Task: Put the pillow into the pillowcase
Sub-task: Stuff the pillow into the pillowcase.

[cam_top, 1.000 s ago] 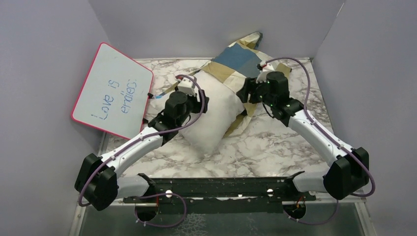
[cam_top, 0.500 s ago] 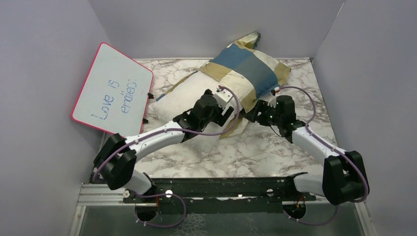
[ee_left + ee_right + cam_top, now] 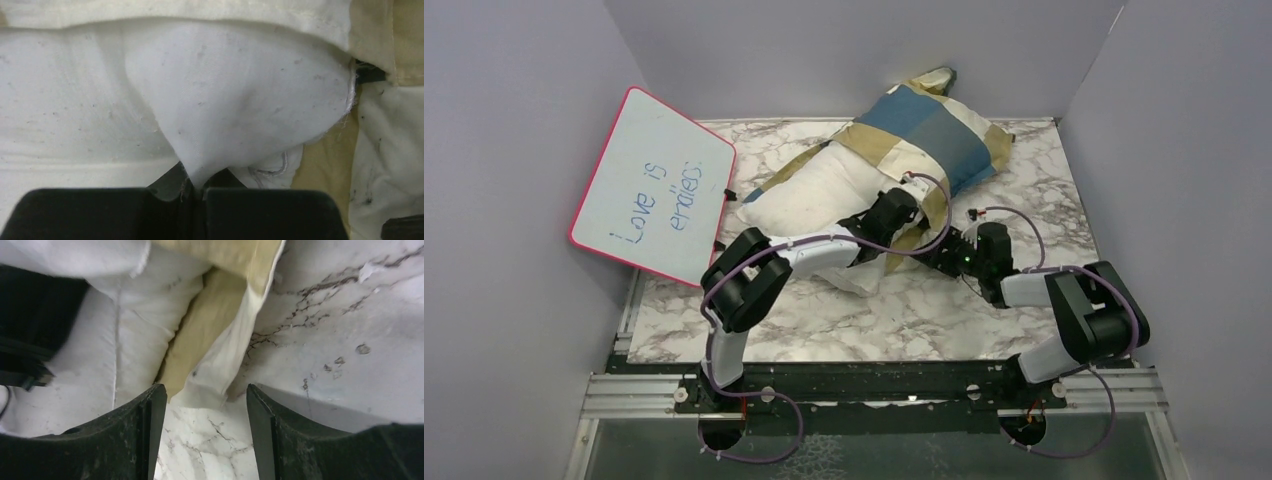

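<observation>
Currently one plump white fabric pillow (image 3: 809, 195) lies on the marble-patterned table (image 3: 904, 315). Its far end sits inside one limp blue, tan and cream checked pillowcase (image 3: 929, 130); its near-left end is bare. Two grippers counted. The left gripper (image 3: 195, 192) is pressed together, pinching a fold of the pillow's white fabric at the case mouth. The right gripper (image 3: 202, 405) stands spread, the case's tan hem just ahead of its fingers. One pink-rimmed whiteboard (image 3: 652, 185) stands tilted at the left wall.
</observation>
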Robot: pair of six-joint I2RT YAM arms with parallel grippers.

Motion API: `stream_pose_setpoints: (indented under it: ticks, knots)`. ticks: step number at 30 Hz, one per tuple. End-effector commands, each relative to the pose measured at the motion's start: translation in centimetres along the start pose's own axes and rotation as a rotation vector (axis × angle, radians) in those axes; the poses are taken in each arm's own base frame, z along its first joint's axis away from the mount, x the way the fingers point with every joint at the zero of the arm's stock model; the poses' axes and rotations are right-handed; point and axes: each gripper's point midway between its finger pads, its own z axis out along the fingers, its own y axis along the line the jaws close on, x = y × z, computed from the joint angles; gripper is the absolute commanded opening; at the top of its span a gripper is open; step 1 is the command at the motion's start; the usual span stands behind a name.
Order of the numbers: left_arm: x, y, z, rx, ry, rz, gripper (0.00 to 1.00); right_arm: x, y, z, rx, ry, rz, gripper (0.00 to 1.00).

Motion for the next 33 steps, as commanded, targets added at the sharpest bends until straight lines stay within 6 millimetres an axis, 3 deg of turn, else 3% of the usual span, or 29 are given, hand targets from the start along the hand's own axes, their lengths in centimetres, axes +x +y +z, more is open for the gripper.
stream_pose_setpoints:
  ticks: [1, 2, 4, 5, 9, 12, 16, 19, 22, 25, 27, 31, 33]
  knots:
    - [-2.2, 1.1, -0.2, -0.066, -0.022, -0.309, 0.0, -1.0, 4.2, 0.3, -0.242, -0.072, -0.024, 0.6]
    - [-3.8, 1.8, -0.6, -0.074, -0.066, -0.404, 0.0, -0.8, 4.9, 0.3, -0.264, -0.07, -0.03, 0.52]
    - [-6.1, 3.4, -1.3, -0.099, -0.137, -0.581, 0.0, -0.2, 6.9, 0.2, -0.315, -0.066, -0.053, 0.06]
    - [-6.8, 4.2, -1.4, -0.127, -0.159, -0.659, 0.0, 0.1, 8.0, 0.0, -0.344, -0.066, -0.055, 0.01]
    - [-7.7, 5.6, -1.0, -0.143, -0.218, -0.965, 0.0, 1.3, 12.9, -2.6, -0.509, -0.058, -0.05, 0.0]
    - [-7.8, 5.6, -0.7, -0.201, -0.231, -1.028, 0.0, 3.4, 14.5, -4.4, -0.535, -0.026, -0.078, 0.0]
    - [-6.9, 5.7, -0.9, -0.284, -0.251, -1.089, 0.0, 6.3, 14.1, -6.0, -0.517, -0.014, -0.124, 0.0]
    - [-6.3, 5.1, -0.9, -0.35, -0.269, -1.092, 0.0, 8.5, 13.5, -5.9, -0.508, 0.016, -0.149, 0.0]
    - [-4.4, 3.8, -0.3, -0.399, -0.249, -1.098, 0.0, 10.7, 12.7, -5.8, -0.502, 0.053, -0.138, 0.0]
    - [-3.0, 3.3, -0.3, -0.38, -0.24, -1.107, 0.0, 11.0, 10.9, -5.1, -0.423, 0.048, -0.16, 0.0]
    - [-4.7, 2.9, -1.1, -0.267, -0.261, -1.095, 0.0, 10.4, 9.5, -4.3, -0.3, 0.051, -0.207, 0.04]
    - [-8.5, 2.0, -4.3, -0.005, -0.263, -1.017, 0.48, 6.7, 8.7, -5.1, -0.115, -0.031, -0.293, 0.27]
    - [-8.4, 2.6, -6.2, 0.026, -0.235, -0.977, 0.62, 4.5, 8.6, -6.2, -0.037, -0.087, -0.335, 0.4]
